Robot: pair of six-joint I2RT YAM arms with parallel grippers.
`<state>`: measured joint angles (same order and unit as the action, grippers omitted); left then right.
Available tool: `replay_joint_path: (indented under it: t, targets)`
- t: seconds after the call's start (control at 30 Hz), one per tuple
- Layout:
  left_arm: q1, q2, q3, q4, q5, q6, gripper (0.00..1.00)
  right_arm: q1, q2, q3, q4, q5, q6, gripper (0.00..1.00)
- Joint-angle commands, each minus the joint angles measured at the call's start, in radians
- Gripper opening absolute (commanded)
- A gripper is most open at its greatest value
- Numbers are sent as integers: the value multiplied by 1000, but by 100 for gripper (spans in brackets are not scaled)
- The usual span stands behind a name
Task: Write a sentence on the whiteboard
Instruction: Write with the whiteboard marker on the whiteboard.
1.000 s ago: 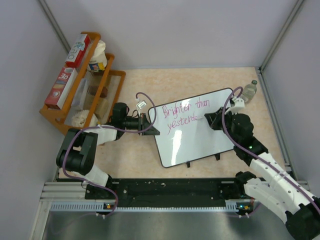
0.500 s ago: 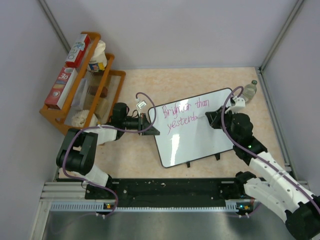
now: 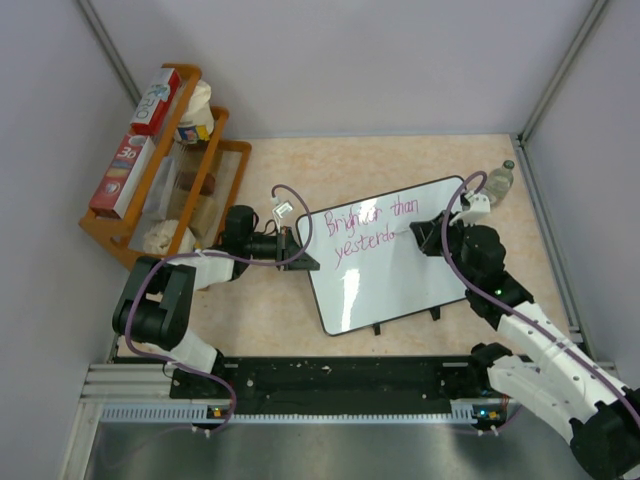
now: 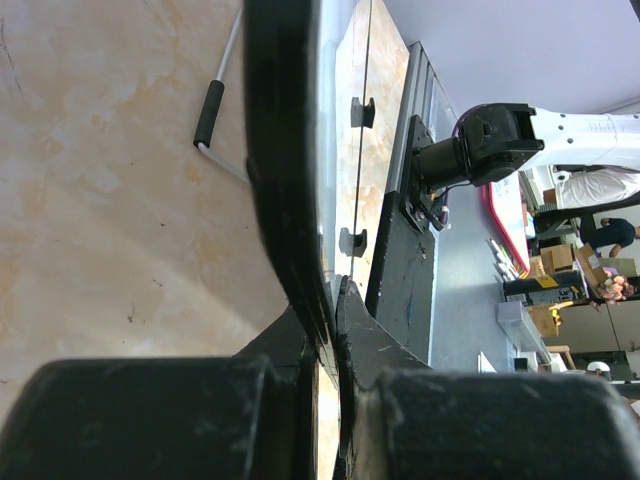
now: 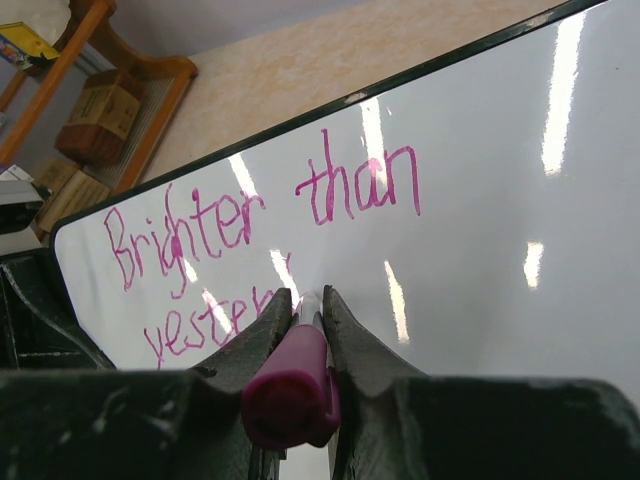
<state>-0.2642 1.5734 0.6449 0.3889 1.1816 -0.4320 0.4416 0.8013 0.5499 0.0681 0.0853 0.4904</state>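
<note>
The whiteboard lies tilted on the table, glossy white with a black frame. The sentence is pink handwriting in two lines, "Brighter than" over "yesterda". It shows in the right wrist view too. My left gripper is shut on the whiteboard's left edge. My right gripper is shut on a magenta marker, whose tip touches the board at the end of the second line.
A wooden rack with boxes and bags stands at the back left. A small clear bottle stands by the board's far right corner. Grey walls close in both sides.
The second line still reads "yesterda". My right gripper has shifted very slightly with the marker. The left arm has not moved.
</note>
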Motion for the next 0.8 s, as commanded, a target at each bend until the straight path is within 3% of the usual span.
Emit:
replay_joint_path:
  t: [0.0, 0.77]
  targets:
    - [-27, 14, -33, 5, -80, 205, 0, -14, 1, 2, 4, 10, -16, 0]
    - [-27, 16, -31, 5, -82, 205, 0, -14, -54, -27, -42, 13, -18, 0]
